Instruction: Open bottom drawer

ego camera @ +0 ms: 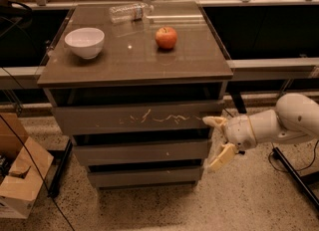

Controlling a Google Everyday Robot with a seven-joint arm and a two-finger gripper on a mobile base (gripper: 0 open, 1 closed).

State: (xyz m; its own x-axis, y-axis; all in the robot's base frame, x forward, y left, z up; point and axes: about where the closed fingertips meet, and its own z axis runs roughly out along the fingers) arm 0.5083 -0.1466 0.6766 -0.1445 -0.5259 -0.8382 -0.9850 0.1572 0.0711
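The bottom drawer (144,176) is the slim, plain grey-brown front at the foot of the cabinet, closed flush. Above it sit the middle front (142,151) and the taller top front with white scratch marks (137,118). My gripper (218,142) reaches in from the right on a white arm. It is open, with its cream fingers spread one above the other. The upper finger (213,121) is in front of the right end of the scratched front. The lower finger (222,157) hangs beside the cabinet's right edge, level with the middle front and above the bottom drawer.
On the cabinet top (199,60) stand a white bowl (84,42), a red apple (166,37) and a clear plastic bottle (127,12) lying on its side. A cardboard box (20,175) sits on the floor at left. Cables and a black stand leg (294,173) lie at right.
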